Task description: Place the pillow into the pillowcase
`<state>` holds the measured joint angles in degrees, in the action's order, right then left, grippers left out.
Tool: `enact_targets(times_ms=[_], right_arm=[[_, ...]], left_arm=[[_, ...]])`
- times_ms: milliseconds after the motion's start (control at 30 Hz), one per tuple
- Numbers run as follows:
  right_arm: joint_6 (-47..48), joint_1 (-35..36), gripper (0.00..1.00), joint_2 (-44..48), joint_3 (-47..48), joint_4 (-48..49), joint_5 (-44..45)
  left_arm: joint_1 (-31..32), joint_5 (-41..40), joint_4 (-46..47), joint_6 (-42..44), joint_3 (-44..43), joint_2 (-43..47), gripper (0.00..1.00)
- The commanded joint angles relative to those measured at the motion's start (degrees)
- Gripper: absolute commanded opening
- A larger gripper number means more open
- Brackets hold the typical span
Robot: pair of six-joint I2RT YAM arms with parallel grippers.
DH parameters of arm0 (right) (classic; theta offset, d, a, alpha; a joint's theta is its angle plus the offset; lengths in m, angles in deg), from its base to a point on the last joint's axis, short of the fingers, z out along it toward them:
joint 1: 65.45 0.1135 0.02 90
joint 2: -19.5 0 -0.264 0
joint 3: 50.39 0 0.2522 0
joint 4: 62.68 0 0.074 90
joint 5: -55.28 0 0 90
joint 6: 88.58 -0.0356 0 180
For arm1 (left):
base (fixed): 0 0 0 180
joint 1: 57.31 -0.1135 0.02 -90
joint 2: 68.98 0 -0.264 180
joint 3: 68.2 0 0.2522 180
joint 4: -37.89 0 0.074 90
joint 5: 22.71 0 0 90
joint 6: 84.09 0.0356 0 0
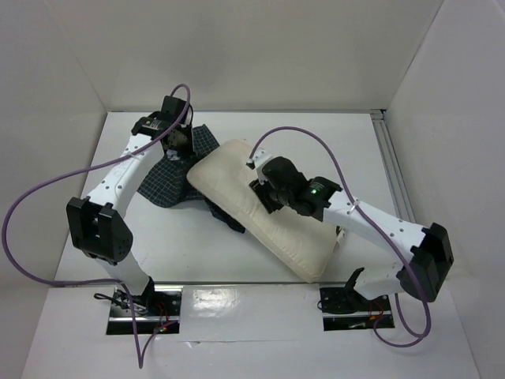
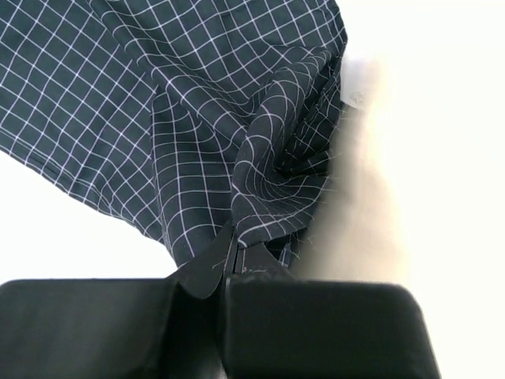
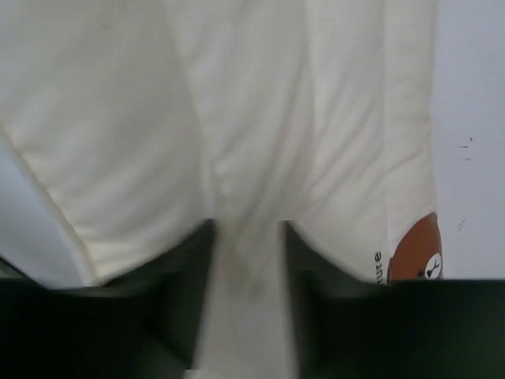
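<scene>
Top: left arm stretched far-left, left gripper [image 1: 177, 144] at the pillowcase [image 1: 175, 180]. Right arm folded across, right gripper [image 1: 262, 189] down on the pillow [image 1: 276, 225], which lies diagonally on the white table [image 1: 197, 245]. White walls.
Left wrist: jaws clamped on checked fabric.
Right wrist: jaws parted, straddling a pillow fold.

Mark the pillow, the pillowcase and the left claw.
pillow [image 1: 296, 241]: top view, bare near end of its cover.
pillowcase [image 2: 158, 118]: left wrist view, flat checked cloth.
left claw [image 2: 231, 267]: left wrist view, between its shut fingertips.
</scene>
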<state>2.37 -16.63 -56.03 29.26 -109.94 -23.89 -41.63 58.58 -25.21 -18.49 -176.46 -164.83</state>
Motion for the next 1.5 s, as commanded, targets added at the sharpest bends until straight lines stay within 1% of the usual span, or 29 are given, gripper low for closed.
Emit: enact_targets(times_ms=[0, 67, 133, 200, 267, 300, 333, 367, 400, 500, 533, 567, 633, 700, 833, 867, 900, 933, 967, 1000, 1033, 1067, 1167, 1267, 1333, 1367, 1400, 1467], right_arm=[[0.37, 0.40, 0.68, -1.99, 1.43, 5.72, 7.53], [-1.47, -0.12, 0.83, -0.77, 1.44, 5.72, 9.90], [-2.00, -2.05, 0.88, 0.46, 1.44, 5.72, 9.22], [-2.70, -4.33, 0.89, -0.23, 3.71, 4.67, 7.90], [-3.93, -8.20, 0.93, -4.61, 8.89, 4.14, 4.82], [-3.94, -9.34, 1.00, -6.72, 11.08, 2.57, 3.51], [-5.24, -10.14, 1.00, -11.79, 15.98, 1.95, 1.76], [-5.26, -11.45, 1.00, -14.71, 18.81, 0.20, 0.69], [-6.13, -11.46, 1.00, -20.65, 24.67, -0.86, -0.19], [-6.14, -12.52, 1.00, -29.04, 32.17, -2.62, -2.47], [-6.14, -12.52, 1.00, -31.50, 34.46, -3.50, -3.79], [-5.44, -13.30, 1.00, -35.96, 38.66, -3.51, -6.58], [-5.43, -14.62, 1.00, -39.16, 40.72, -4.03, -10.02], [-5.43, -16.29, 1.00, -42.06, 40.72, -1.15, -14.07], [-6.57, -17.70, 1.00, -44.00, 36.60, 2.80, -24.08], [-6.58, -17.70, 0.96, -44.00, 34.50, 3.60, -28.02], [-6.58, -17.18, 0.89, -44.00, 33.53, 3.61, -29.36], [-6.58, -16.31, 0.71, -44.00, 32.30, 5.27, -29.37], [-6.58, -16.30, 0.52, -42.00, 29.59, 6.24, -28.50], [-7.45, -15.78, 0.28, -41.03, 28.08, 7.47, -27.02], [-8.06, -15.77, 0.00, -40.06, 26.94, 8.44, -26.05], [-8.07, -15.77, 0.00, -39.09, 25.97, 9.40, -26.04], [-5.53, -16.30, 0.00, -31.81, 20.35, 13.00, -25.08], [-2.45, -16.30, 0.00, -23.81, 15.86, 14.24, -23.93], [-0.18, -15.69, 0.00, -20.12, 15.15, 13.29, -25.41], [0.62, -15.16, 0.00, -19.40, 15.15, 11.02, -25.42], [1.59, -15.16, 0.00, -18.26, 15.15, 9.95, -24.90], [1.60, -12.88, 0.00, -16.68, 14.10, 9.24, -23.15]], left_arm=[[-0.30, -0.43, 0.21, -0.82, -1.30, -1.52, 0.00], [-0.30, -0.43, 0.21, -0.82, -1.30, -1.53, 0.00], [-0.83, -1.05, 0.21, -0.82, -0.69, -1.53, 0.00], [-1.44, -1.92, 0.21, -0.82, 0.10, -1.53, 0.00], [-1.97, -1.92, 0.21, -1.35, 1.15, -1.53, 0.00], [-1.97, -1.92, 0.21, -1.35, 1.16, -1.53, 0.00], [-2.58, -1.92, 0.21, -1.35, 1.77, -1.01, 0.00], [-2.59, -2.62, 0.82, -1.87, 1.77, -1.00, 0.00], [-2.59, -3.15, 0.83, -1.88, 2.30, -1.00, 0.00], [-3.11, -3.16, 0.83, -1.88, 2.30, -0.47, 0.00], [-3.11, -3.16, 0.83, -1.88, 2.30, -0.47, 0.00], [-3.11, -3.16, 0.83, -1.88, 2.30, -0.47, 0.00], [-3.64, -3.68, 0.83, -1.88, 2.30, -0.47, 0.00], [-3.64, -3.68, 0.83, -1.26, 2.30, -0.47, 0.00], [-3.64, -3.68, 0.83, -1.26, 1.60, -0.47, 0.00], [-3.64, -3.68, 0.83, -1.26, 1.60, -0.47, 0.00], [-3.64, -2.99, 0.83, -1.26, 1.60, -0.47, 0.00], [-3.64, -2.98, 0.83, -1.26, 1.60, -0.47, 0.00], [-3.64, -2.46, 0.83, -1.26, 1.60, -0.47, 0.00], [-3.64, -2.45, 0.83, -1.26, 1.60, -0.47, 0.00], [-3.64, -2.45, 0.83, -1.26, 1.60, -0.47, 0.00], [-3.64, -2.45, 0.83, -1.26, 2.12, -0.47, 0.00], [-4.17, -2.97, 0.83, -1.26, 2.13, -0.47, 0.00], [-4.78, -2.98, 0.83, -1.26, 2.13, 0.66, 0.00], [-5.49, -3.51, 0.83, -1.26, 2.74, 1.36, 0.00], [-5.49, -3.51, 1.52, -1.26, 3.26, 1.37, 0.00], [-6.01, -3.51, 1.53, -1.26, 3.27, 1.37, 0.00], [-6.01, -3.51, 1.53, -1.26, 3.80, 1.90, 0.00]])
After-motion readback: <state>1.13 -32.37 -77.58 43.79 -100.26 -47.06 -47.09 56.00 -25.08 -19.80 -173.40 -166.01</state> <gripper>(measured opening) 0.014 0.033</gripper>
